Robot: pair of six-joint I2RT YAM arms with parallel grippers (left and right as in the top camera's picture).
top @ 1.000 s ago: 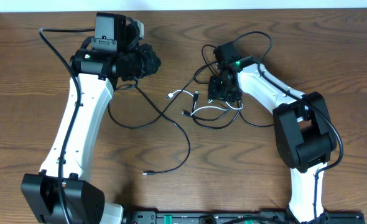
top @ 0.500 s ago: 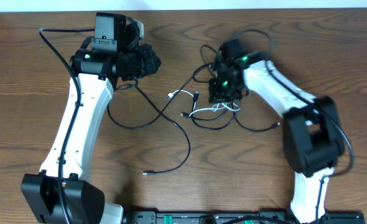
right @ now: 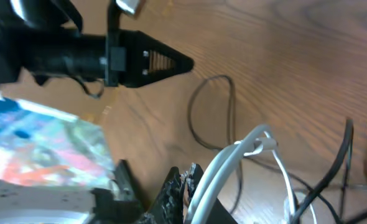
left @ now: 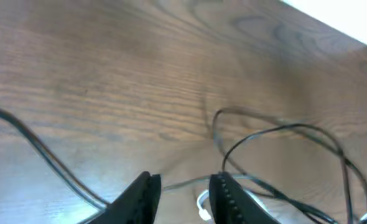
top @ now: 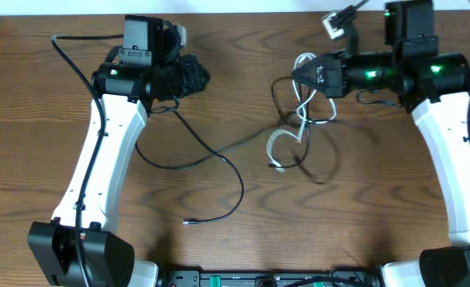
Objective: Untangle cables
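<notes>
White cable (right: 244,149) pinched in closed right gripper (top: 297,75).

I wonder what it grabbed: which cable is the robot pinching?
The white cable, pinched in the right gripper; it is the only white one, the other cables are black.

Soft, even light from above on my brown wood-grain tabletop (top: 338,231); shadows faint; the overhead's top edge burns out white; my left claw (left: 185,190) looks smeared, unfocused; the thin white cable (right: 224,169) blurs close up.
</notes>
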